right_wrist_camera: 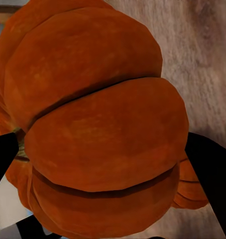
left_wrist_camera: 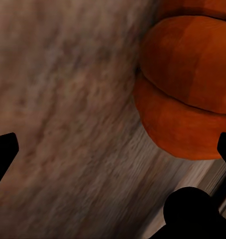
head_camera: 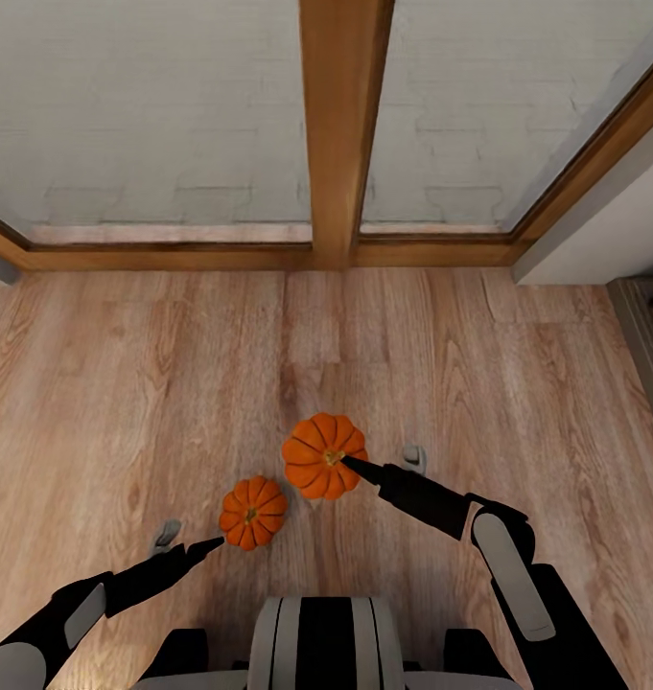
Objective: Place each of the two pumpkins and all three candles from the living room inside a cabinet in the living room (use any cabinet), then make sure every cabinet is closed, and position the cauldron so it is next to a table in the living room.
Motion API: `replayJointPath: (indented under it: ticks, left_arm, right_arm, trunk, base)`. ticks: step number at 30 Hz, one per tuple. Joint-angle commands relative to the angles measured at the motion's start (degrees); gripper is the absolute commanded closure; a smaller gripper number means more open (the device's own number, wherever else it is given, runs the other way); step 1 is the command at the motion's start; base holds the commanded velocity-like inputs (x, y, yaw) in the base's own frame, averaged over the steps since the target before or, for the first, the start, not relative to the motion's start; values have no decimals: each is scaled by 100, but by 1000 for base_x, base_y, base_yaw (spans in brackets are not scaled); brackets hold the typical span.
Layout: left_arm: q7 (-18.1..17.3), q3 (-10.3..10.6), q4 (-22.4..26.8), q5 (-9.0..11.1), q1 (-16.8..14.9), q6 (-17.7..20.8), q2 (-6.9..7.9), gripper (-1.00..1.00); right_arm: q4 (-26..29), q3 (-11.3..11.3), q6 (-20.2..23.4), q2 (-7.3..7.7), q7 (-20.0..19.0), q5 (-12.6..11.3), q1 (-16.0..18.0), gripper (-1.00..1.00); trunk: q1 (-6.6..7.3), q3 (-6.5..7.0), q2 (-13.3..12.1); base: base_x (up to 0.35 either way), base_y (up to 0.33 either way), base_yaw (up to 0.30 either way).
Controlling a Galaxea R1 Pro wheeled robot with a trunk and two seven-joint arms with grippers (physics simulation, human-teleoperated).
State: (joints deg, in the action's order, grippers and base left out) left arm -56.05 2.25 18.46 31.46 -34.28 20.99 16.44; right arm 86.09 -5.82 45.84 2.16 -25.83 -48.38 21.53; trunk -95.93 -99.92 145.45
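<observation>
One pumpkin sits on the wood floor, another is held up off it. Right tool clasps the farther pumpkin; left tool, spread wide, is just beside the nearer pumpkin.

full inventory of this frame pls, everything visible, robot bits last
pumpkins: 2, orange; one on the floor ahead of the left tool, one between the right tool's fingers
floor: 1, light wood planks
window frame: 1, brown wood, pale glazing, along the far edge
wall corner: 1, white, far right
left tool: 1, black, open, beside the nearer pumpkin
right tool: 1, black, around the farther pumpkin
trunk: 1, grey-black, bottom centre
</observation>
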Motion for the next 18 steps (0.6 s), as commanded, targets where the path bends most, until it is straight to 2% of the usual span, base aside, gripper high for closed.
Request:
replayJointPath:
  ticks: [1,3,6,9,11,18]
  left_arm:
    - [-13,1,0,0,0,-3,-2,-100]
    - [-57,71,0,2,0,-42,-1,-100]
    - [-152,345,0,12,0,-215,2,-100]
    - [-413,550,0,13,0,-288,4,-100]
    - [-562,602,0,10,0,-306,1,-100]
    - [-640,626,0,9,0,-314,0,-100]
  right_arm:
    - [-2,-2,4,-2,-7,-12,0,100]
    - [-4,-3,4,-4,-3,-7,0,100]
    - [-5,-1,4,-5,-2,-5,0,100]
    - [-5,-3,4,-5,-2,0,0,100]
    - [-5,-3,4,-5,-1,3,0,100]
    - [-5,-7,4,-8,-1,4,0,100]
  trunk:
    - [0,0,0]
    - [0,0,0]
    - [0,0,0]
    - [0,0,0]
    - [0,0,0]
    - [0,0,0]
  base:
    - [0,0,0]
    - [0,0,0]
    - [0,0,0]
    - [0,0,0]
    - [0,0,0]
    - [0,0,0]
